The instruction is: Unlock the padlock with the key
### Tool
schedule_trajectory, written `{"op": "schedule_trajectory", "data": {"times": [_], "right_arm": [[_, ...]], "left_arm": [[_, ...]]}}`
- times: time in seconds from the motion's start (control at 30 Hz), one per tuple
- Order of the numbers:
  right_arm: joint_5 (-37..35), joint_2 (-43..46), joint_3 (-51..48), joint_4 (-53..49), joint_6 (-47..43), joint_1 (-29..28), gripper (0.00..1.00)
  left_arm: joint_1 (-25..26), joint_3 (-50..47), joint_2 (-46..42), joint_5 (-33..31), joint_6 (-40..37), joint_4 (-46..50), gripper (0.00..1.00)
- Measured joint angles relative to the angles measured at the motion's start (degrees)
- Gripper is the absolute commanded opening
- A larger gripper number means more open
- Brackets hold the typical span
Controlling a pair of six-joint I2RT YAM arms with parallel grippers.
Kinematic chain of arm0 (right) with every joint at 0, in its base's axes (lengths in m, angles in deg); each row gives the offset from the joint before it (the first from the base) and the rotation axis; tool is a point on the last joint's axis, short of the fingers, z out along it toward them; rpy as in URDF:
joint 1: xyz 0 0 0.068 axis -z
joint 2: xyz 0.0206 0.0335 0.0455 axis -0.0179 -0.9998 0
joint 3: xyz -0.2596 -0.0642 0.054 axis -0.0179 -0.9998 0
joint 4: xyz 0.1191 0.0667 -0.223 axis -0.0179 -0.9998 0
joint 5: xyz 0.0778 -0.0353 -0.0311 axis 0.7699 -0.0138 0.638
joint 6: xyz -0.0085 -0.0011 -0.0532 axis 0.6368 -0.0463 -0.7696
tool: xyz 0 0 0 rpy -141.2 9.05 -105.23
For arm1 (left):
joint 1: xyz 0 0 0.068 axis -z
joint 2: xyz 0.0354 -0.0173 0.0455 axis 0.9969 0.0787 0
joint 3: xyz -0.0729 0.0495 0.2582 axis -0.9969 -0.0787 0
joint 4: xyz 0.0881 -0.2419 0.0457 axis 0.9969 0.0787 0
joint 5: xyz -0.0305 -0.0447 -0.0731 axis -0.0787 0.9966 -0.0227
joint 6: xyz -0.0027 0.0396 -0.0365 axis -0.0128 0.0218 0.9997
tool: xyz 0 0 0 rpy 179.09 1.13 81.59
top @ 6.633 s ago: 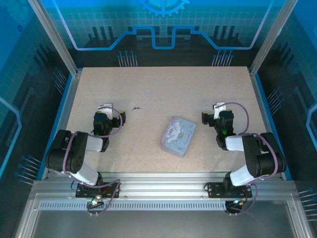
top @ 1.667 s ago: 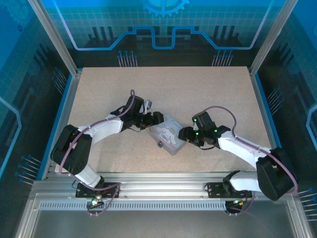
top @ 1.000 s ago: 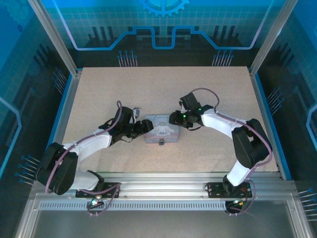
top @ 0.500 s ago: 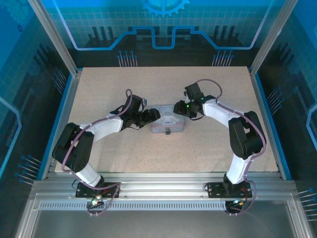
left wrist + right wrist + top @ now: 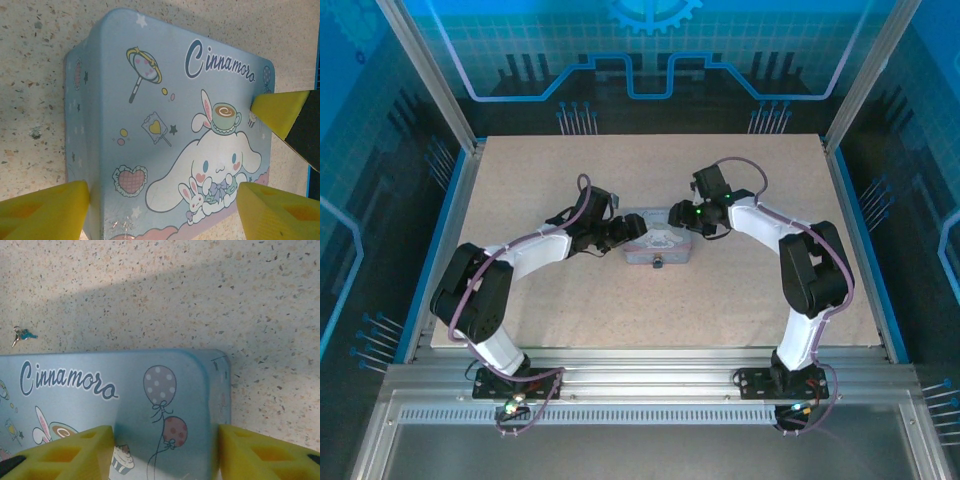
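The pale blue cartoon tin [image 5: 658, 241] lies mid-table, and the tiny dark padlock [image 5: 658, 263] hangs on its near side. My left gripper [image 5: 630, 230] is at the tin's left end. In the left wrist view it [image 5: 162, 215] stands open, its yellow fingers [image 5: 45, 210] straddling the tin [image 5: 165, 125]. My right gripper [image 5: 678, 218] is at the tin's far right corner. It [image 5: 165, 455] is open, one finger over the lid [image 5: 125, 400] and one beside the wall. The tiny key [image 5: 22, 334] lies on the table beyond the tin.
The speckled tabletop [image 5: 740, 300] is bounded by blue rails and an aluminium frame [image 5: 640, 375] at the near edge. The right gripper's yellow fingertip [image 5: 280, 107] rests at the tin's far edge in the left wrist view.
Both arms left their rest poses and closed in on the tin. The tin has turned so the padlock faces the near edge, and it has slid farther from the bases.
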Motion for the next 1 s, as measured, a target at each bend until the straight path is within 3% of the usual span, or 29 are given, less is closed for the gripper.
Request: {"op": "schedule_trajectory", "data": {"times": [0.3,0.63,0.8,1.0], "right_arm": [[1.0,1.7,0.0,-2.0,-0.5,0.0,0.67],[-1.2,15.1,-5.4,-4.6,-2.5,-0.9,0.66],[-3.1,22.4,-10.4,-5.6,-3.7,-4.3,0.65],[-5.5,29.4,-16.2,-6.2,-3.9,-8.5,0.65]], "left_arm": [[-0.5,-0.2,-4.0,-0.9,-1.3,1.6,0.87],[-1.8,-0.2,-12.7,-7.8,-2.5,10.6,0.80],[-3.8,0.8,-11.7,-12.0,-2.2,16.9,0.74],[-7.2,8.1,-2.8,-15.5,-0.8,22.0,0.65]]}}
